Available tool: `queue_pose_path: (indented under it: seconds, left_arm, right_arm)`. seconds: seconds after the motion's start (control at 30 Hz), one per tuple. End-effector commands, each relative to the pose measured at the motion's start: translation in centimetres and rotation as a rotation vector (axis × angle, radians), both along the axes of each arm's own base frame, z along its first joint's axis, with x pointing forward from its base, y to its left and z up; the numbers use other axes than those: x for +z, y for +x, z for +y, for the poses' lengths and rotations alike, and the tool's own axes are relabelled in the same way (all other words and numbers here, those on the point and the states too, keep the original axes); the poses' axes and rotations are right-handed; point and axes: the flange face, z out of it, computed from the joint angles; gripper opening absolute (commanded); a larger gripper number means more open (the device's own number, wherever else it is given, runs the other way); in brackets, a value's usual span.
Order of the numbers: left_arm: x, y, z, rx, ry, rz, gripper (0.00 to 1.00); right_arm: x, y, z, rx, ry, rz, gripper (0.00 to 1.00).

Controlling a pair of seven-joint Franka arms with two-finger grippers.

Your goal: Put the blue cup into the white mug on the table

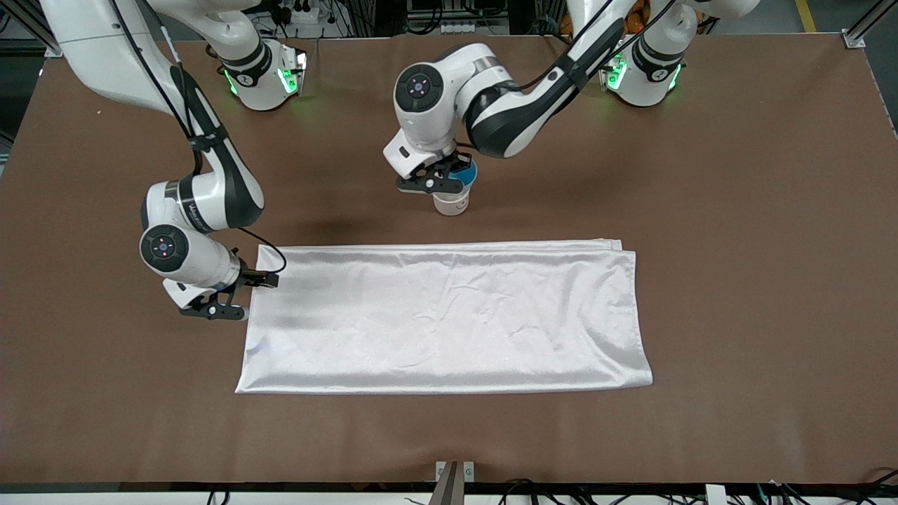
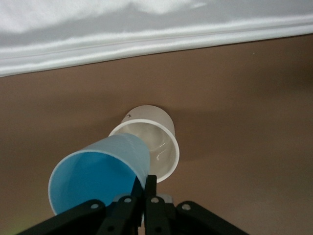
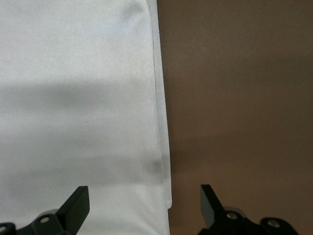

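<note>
Brown matte table (image 1: 736,210), robot bases along its upper edge. Left gripper (image 2: 144,188) over the white mug (image 2: 159,139), fingers pinched shut on the rim of the blue cup (image 2: 98,171); cup tilted, its base at the mug's mouth, not seated inside. Mug upright on the bare table, farther from the front camera than the white cloth (image 1: 449,315), just apart from its edge. Right gripper (image 3: 144,205) waiting, jaws spread wide and holding nothing, over the cloth's edge toward the right arm's end.
</note>
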Motion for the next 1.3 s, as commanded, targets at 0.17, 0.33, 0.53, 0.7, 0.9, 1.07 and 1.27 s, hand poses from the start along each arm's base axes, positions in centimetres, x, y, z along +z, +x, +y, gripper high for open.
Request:
queue_pose_path:
  seconds: [0.17,0.33,0.53,0.7,0.9,1.07,1.27]
  left_arm:
    - [-3.3,-1.1,-1.9,0.030,0.034,-0.005,0.00]
    - [-3.7,-1.0,-2.1,0.025,0.026,-0.016,0.00]
    - [-4.0,-1.0,-2.1,0.026,0.027,-0.013,0.10]
    - [-3.6,-0.8,-2.0,0.019,0.023,-0.026,1.00]
    - [-2.8,-0.3,-1.7,0.023,0.019,-0.039,1.00]
    - [-1.1,0.1,-1.5,0.031,0.006,-0.061,1.00]
    - [2.4,1.7,0.0,0.055,-0.010,-0.103,1.00]
  right_arm:
    - [6.8,-5.1,-0.9,0.022,-0.019,-0.047,1.00]
    - [10.3,-7.4,-1.2,0.021,-0.035,-0.040,1.00]
    - [15.2,-9.6,-1.7,0.070,-0.048,-0.018,1.00]
    - [17.4,-10.2,-3.4,0.082,-0.046,-0.014,1.00]
    - [18.3,-9.3,-5.4,0.092,-0.036,-0.027,1.00]
    - [20.2,-8.1,-8.2,0.122,-0.030,-0.043,1.00]
    - [23.4,-6.5,-10.2,0.128,-0.025,-0.020,1.00]
